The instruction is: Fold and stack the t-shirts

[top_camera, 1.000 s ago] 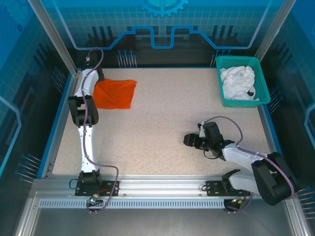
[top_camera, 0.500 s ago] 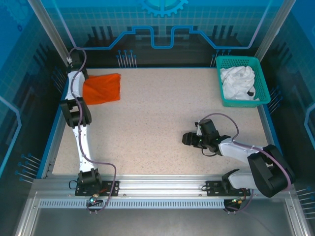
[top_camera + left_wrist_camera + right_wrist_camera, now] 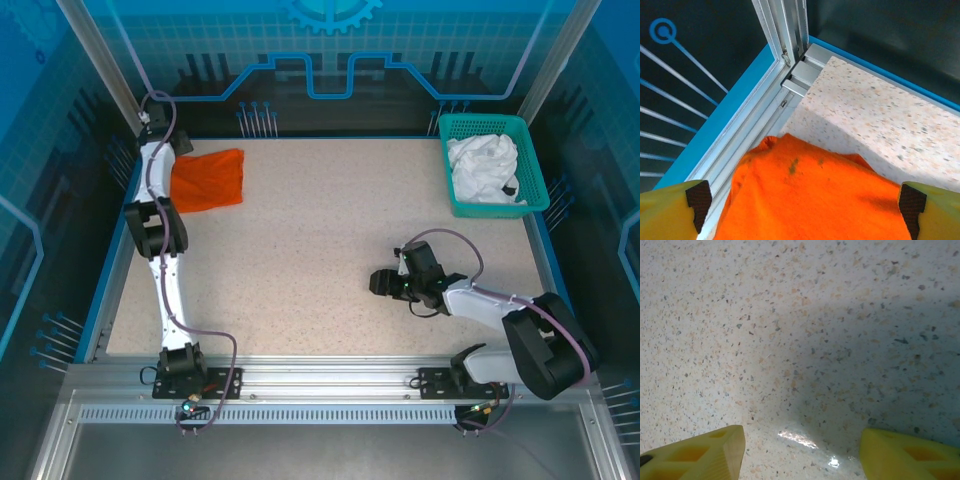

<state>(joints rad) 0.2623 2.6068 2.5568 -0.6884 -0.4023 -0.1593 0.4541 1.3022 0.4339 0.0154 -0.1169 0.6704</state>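
Orange t-shirt (image 3: pixel 805 200) runs off the bottom edge.

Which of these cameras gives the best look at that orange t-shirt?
The top external view: the orange t-shirt shows nearly whole, lying in the far left corner of the table. The left wrist view is a close-up of one part of it, cut off at the picture's edge. The right wrist view faces speckled table surface elsewhere.

Orange t-shirt (image 3: pixel 790 185) beneath the wide-spread pincer (image 3: pixel 805 210); table (image 3: pixel 880 115) corner beyond
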